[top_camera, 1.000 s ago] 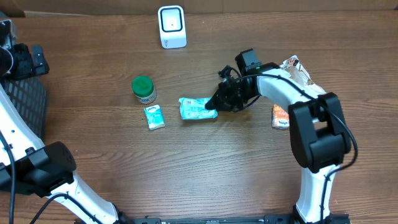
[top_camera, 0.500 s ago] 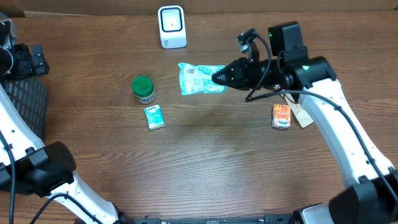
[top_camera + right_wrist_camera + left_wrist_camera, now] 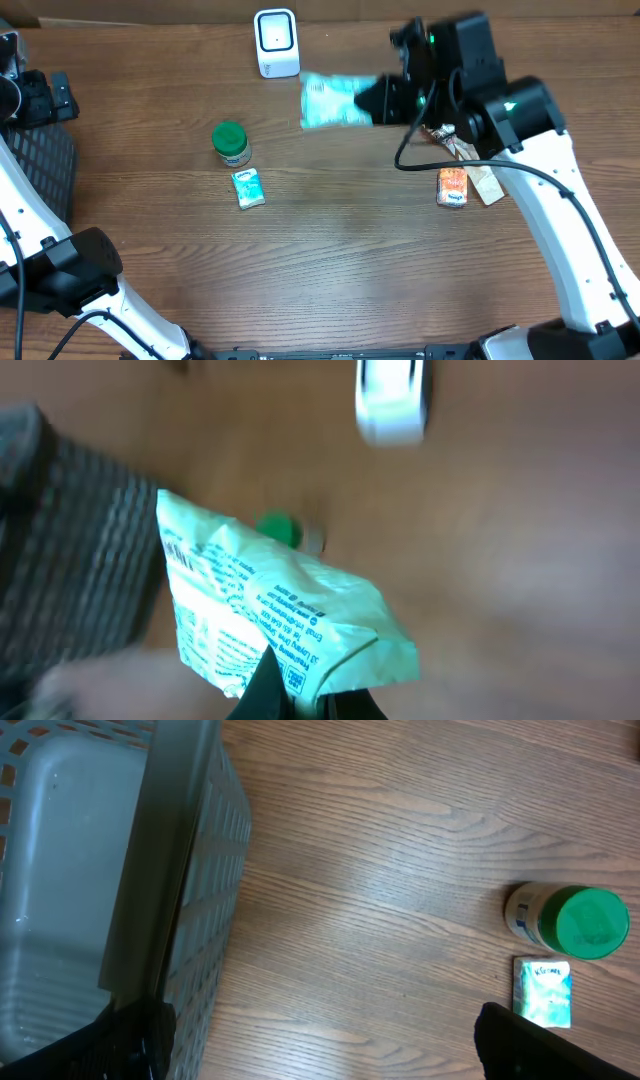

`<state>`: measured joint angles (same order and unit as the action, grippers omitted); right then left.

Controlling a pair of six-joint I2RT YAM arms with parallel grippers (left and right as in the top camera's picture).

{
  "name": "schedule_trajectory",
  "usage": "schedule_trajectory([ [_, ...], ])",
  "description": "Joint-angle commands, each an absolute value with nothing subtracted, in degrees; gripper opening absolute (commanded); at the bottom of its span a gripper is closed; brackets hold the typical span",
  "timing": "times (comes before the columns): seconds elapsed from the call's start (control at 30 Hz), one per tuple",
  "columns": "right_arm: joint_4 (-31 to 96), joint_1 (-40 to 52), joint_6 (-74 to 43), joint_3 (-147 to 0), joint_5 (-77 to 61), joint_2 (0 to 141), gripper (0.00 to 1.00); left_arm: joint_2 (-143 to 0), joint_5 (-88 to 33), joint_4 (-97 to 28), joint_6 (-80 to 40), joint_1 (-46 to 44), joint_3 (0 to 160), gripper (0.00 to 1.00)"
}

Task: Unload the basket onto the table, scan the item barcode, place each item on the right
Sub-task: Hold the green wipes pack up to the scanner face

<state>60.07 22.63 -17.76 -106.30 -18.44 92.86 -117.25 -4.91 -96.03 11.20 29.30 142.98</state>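
A pale green packet (image 3: 335, 100) hangs in the air just right of the white barcode scanner (image 3: 276, 42) at the table's back edge. My right gripper (image 3: 378, 100) is shut on the packet's right end. In the right wrist view the packet (image 3: 270, 615) fills the lower middle, printed side towards the camera, pinched between the dark fingers (image 3: 268, 690); the scanner (image 3: 393, 400) is blurred at the top. My left gripper (image 3: 320, 1050) hovers open over bare wood beside a basket, holding nothing.
A green-lidded jar (image 3: 231, 143) and a small teal sachet (image 3: 247, 187) lie left of centre. An orange packet (image 3: 452, 186) and a brown wrapper (image 3: 470, 165) lie under the right arm. A grey mesh basket (image 3: 120, 870) stands at the far left.
My right gripper has lifted the green packet off the table and carried it back and up towards the scanner. The left arm has not moved.
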Motion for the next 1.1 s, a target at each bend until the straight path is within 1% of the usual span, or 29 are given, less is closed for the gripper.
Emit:
schedule_trajectory([
  [0.0,60.8,26.0,-14.3,-118.4,-1.5,96.7,0.04,-115.8,-4.9,-95.9,12.4,29.6,144.1,1.00],
  [0.1,57.6,29.9,-10.5,-125.2,13.0,101.0,0.04,-115.8,-4.9,-95.9,12.4,29.6,144.1,0.99],
  [0.13,51.7,32.4,-6.5,-125.6,23.3,103.3,0.04,-115.8,-4.9,-95.9,12.4,29.6,144.1,1.00],
  [0.17,48.2,33.4,-3.9,-125.6,27.8,104.8,0.04,-115.8,-4.9,-95.9,12.4,29.6,144.1,1.00],
  [0.23,41.2,34.8,1.8,-125.6,34.5,108.1,0.04,-115.8,-4.9,-95.9,12.4,29.6,144.1,1.00],
  [0.3,33.4,35.5,9.5,-125.6,38.2,112.0,0.04,-115.8,-4.9,-95.9,12.4,29.6,144.1,1.00],
  [0.4,21.4,35.6,24.8,-125.6,39.9,118.6,0.04,-115.8,-4.9,-95.9,12.4,29.6,144.1,0.99],
  [0.53,7.0,35.6,40.9,-125.6,40.4,126.7,0.04,-115.8,-4.9,-95.9,12.4,29.6,144.1,1.00],
  [0.57,-3.3,35.6,49.8,-125.6,40.2,132.2,0.04,-115.8,-4.9,-95.9,12.4,29.6,144.1,1.00],
  [0.67,-8.9,35.6,54.5,-125.5,37.0,136.5,0.04,-115.8,-4.9,-95.9,12.4,29.6,144.1,1.00],
  [0.83,-12.5,35.4,59.5,-125.5,29.7,142.2,0.04,-115.8,-4.9,-95.9,12.4,29.6,144.1,0.99],
  [1.07,-17.2,34.9,66.2,-125.5,28.0,147.6,0.04,-115.8,-4.9,-95.9,12.4,29.6,144.1,1.00],
])
